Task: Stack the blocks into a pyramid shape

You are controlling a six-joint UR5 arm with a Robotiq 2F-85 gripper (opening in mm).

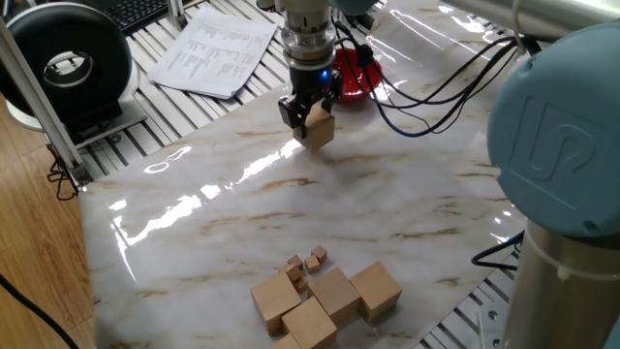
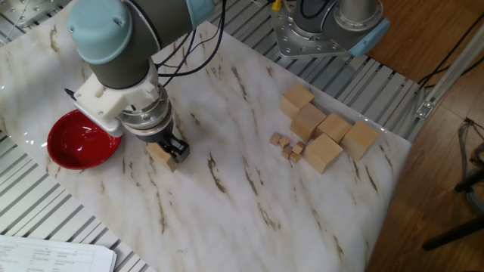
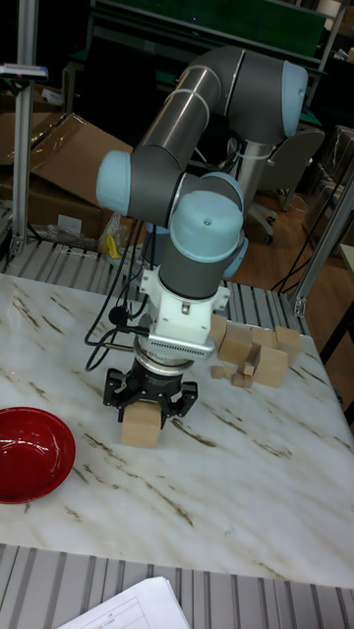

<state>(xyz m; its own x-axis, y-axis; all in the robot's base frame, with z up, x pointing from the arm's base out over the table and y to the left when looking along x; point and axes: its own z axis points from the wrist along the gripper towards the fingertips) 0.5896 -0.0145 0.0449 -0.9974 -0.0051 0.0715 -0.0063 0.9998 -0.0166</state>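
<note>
My gripper (image 1: pixel 311 113) is shut on one tan block (image 1: pixel 318 130), low over the marble table (image 1: pixel 291 204) beside the red bowl (image 1: pixel 355 74). The other fixed view shows this gripper (image 2: pixel 169 149) and block (image 2: pixel 159 156) just right of the bowl (image 2: pixel 79 140). In the tall view the block (image 3: pixel 141 426) sits between the fingers of the gripper (image 3: pixel 147 407), at or just above the surface. Several other blocks (image 1: pixel 334 293) lie flat in a loose cluster (image 2: pixel 324 153) near the table edge. No pyramid shape shows.
Tiny wooden cubes (image 1: pixel 305 264) lie beside the block cluster (image 3: pixel 251 356). Papers (image 1: pixel 215 47) and a black round device (image 1: pixel 70 60) sit off the table's far left. Cables (image 1: pixel 436 89) trail over the marble by the bowl. The robot base (image 2: pixel 325 30) stands behind the cluster.
</note>
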